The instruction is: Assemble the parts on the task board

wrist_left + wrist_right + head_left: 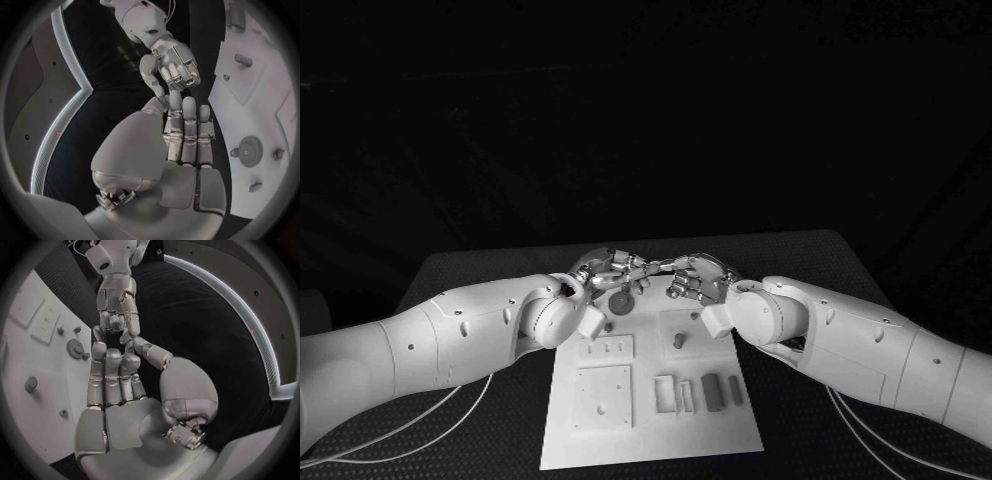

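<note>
The white task board (653, 420) lies in the middle of the table. Several small grey parts (689, 392) lie in a row on its near right part. My left hand (607, 272) and right hand (698, 277) meet fingertip to fingertip above the board's far end. In the left wrist view the left hand (185, 132) has its fingers straight and close together, with the right hand (172, 62) touching their tips. The right wrist view has the right hand (115, 377) with its thumb drawn in toward its fingertips, against the left hand (117, 310). Whether a part sits between them is hidden.
On the board sit two square plates (604, 397), a peg (679, 340) and a round disc (252, 148) with small pins beside it. The same disc (75, 347) and a peg (31, 384) lie beside the right hand. Black table (473, 270) surrounds the board.
</note>
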`<state>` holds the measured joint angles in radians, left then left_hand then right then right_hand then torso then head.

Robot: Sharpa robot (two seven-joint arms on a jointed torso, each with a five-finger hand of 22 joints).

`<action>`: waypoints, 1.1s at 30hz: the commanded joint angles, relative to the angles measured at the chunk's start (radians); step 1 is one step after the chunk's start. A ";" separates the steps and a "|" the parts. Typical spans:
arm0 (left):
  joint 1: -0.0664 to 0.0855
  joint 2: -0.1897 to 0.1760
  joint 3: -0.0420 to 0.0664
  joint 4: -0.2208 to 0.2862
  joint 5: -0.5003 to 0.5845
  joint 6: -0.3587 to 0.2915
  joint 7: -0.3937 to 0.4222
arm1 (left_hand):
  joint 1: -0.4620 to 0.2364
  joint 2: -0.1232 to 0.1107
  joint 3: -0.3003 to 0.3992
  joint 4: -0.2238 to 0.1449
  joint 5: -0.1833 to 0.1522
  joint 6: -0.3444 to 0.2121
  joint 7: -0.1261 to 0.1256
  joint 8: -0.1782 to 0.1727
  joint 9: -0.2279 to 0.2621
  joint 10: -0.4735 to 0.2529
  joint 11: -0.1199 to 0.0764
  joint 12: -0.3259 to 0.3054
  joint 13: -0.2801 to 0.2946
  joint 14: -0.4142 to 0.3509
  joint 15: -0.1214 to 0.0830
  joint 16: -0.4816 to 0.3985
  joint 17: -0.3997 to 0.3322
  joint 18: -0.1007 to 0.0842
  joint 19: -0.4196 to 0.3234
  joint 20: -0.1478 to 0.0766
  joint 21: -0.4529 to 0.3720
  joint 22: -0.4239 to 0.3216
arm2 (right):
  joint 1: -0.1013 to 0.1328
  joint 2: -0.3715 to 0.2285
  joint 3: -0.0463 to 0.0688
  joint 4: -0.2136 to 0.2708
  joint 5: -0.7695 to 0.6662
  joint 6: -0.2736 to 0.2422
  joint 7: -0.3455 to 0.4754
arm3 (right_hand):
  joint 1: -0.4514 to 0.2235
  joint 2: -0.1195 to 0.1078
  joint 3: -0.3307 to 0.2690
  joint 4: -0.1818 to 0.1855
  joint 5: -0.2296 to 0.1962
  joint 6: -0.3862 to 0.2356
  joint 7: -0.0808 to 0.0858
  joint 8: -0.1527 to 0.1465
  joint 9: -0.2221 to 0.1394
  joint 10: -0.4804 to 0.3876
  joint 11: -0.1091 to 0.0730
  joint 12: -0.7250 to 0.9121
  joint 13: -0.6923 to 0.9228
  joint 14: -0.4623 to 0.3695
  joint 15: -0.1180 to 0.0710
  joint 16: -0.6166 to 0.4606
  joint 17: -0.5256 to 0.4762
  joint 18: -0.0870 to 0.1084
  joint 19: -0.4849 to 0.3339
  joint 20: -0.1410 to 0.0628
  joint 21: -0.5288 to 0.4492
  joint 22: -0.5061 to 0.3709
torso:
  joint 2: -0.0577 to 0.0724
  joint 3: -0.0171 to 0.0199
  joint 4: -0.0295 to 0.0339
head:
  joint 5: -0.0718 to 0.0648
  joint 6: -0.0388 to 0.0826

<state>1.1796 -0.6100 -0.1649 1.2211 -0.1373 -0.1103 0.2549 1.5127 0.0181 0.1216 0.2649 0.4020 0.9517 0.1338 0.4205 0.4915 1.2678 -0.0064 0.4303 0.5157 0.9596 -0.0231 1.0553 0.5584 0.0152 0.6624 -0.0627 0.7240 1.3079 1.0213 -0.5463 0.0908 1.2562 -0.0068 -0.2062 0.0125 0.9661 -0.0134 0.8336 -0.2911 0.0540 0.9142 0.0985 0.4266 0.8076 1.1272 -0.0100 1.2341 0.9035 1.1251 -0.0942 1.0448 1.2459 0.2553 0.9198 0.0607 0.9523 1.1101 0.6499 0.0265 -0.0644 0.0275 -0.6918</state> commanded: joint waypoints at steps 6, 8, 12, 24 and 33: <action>0.002 0.006 0.002 0.005 0.061 0.071 -0.040 | -0.075 -0.023 0.105 -0.062 -0.014 0.083 -0.062 -0.004 0.108 -0.012 -0.010 0.064 0.053 -0.011 -0.016 0.058 0.024 -0.015 -0.012 -0.050 0.023 0.021 | -0.002 0.007 -0.001 0.001 -0.015 0.020 -0.006 | -0.001 0.006 0.004 0.000 -0.005 0.062 -0.020 0.001 0.000 -0.014 -0.021 0.004 -0.001 0.000 -0.005 0.003 -0.002 0.007 0.004 -0.001 0.003 -0.002 | 0.000 0.0006 -0.0003 | 0.001 -0.002; 0.002 0.005 0.002 0.006 0.064 0.080 -0.047 | -0.171 -0.024 0.181 -0.145 -0.019 0.087 -0.062 -0.011 0.121 -0.023 -0.014 0.097 0.077 -0.014 -0.019 0.081 0.027 -0.015 -0.017 -0.050 0.040 0.022 | -0.002 0.008 -0.001 -0.001 -0.016 0.020 -0.006 | -0.001 0.006 0.004 0.000 -0.005 0.062 -0.020 0.001 0.000 -0.014 -0.021 0.004 -0.001 0.000 -0.005 0.003 -0.002 0.007 0.004 -0.001 0.003 -0.002 | 0.000 0.0006 0.0001 | 0.001 -0.003; 0.002 0.005 0.002 0.007 0.065 0.096 -0.052 | -0.648 0.036 0.498 -0.554 -0.029 0.111 -0.064 -0.036 0.157 -0.037 -0.021 0.175 0.102 -0.009 -0.029 0.133 0.010 -0.015 -0.003 -0.055 0.101 0.021 | -0.002 0.007 -0.001 -0.002 -0.017 0.019 -0.006 | -0.001 0.006 0.005 0.000 -0.005 0.062 -0.020 0.001 0.000 -0.014 -0.021 0.004 -0.001 0.000 -0.005 0.003 -0.002 0.007 0.004 -0.001 0.003 -0.002 | 0.000 0.0007 -0.0003 | 0.001 -0.004; 0.002 0.004 0.002 0.007 0.064 0.109 -0.046 | -0.712 0.064 0.525 -0.554 -0.041 0.114 -0.066 -0.041 0.170 -0.039 -0.025 0.212 0.111 -0.008 -0.038 0.159 0.007 -0.015 -0.001 -0.063 0.123 0.021 | -0.002 0.007 -0.001 -0.007 -0.027 0.039 -0.023 | -0.001 0.006 0.005 0.000 -0.005 0.062 -0.020 0.000 0.001 -0.014 -0.021 0.005 -0.002 0.000 -0.005 0.003 -0.002 0.007 0.004 -0.001 0.003 -0.002 | -0.001 -0.0004 0.0000 | 0.002 -0.006; 0.002 0.002 0.002 0.008 0.063 0.099 -0.037 | -0.714 0.063 0.534 -0.555 -0.054 0.112 -0.065 -0.043 0.174 -0.044 -0.025 0.218 0.111 -0.010 -0.038 0.162 0.004 -0.015 -0.001 -0.066 0.128 0.021 | -0.002 0.007 -0.001 -0.018 -0.039 0.037 -0.030 | -0.001 0.006 0.006 0.000 -0.005 0.062 -0.020 -0.001 0.002 -0.014 -0.021 0.005 -0.002 0.001 -0.005 0.003 -0.003 0.007 0.004 -0.001 0.003 -0.003 | 0.000 0.0001 -0.0008 | 0.002 -0.006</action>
<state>1.1797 -0.6111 -0.1651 1.2217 -0.0830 -0.0394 0.1943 0.8060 0.0802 0.6511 -0.2901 0.3512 0.9645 0.1315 0.3781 0.6645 1.2515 -0.0116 0.6458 0.6251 0.9488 -0.0587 1.2121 0.5638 0.0152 0.6559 -0.0623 0.8479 1.3075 1.0213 -0.5399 0.0906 1.2421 -0.0283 -0.1840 -0.0043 0.9626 -0.0170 0.8332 -0.2911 0.0462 0.9145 0.0982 0.4215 0.8078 1.1288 -0.0115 1.2341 0.9028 1.1237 -0.0923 1.0448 1.2440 0.2552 0.9197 0.0608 0.9523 1.1084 0.6494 0.0263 -0.0649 0.0299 -0.6981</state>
